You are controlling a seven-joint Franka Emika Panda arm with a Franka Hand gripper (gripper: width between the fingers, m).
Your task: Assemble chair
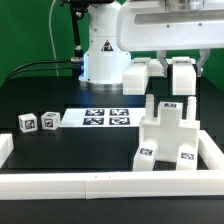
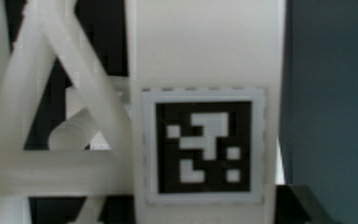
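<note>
End effector (image 1: 161, 68) hangs above the chair (image 1: 168, 135), which stands partly built on the desk (image 1: 70, 150) at the exterior view's right; jaws partly open, gripping a white chair part; chair likely light, rigid, slick plastic, best pinched across a flat upright slab.

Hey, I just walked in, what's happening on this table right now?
One robot arm is putting together a white chair. Its fingers hang just above the partly built chair, which sits in the corner of the border rail on the exterior view's right. They grip a white chair part. Two small tagged blocks lie loose on the exterior view's left, beside the marker board.
</note>
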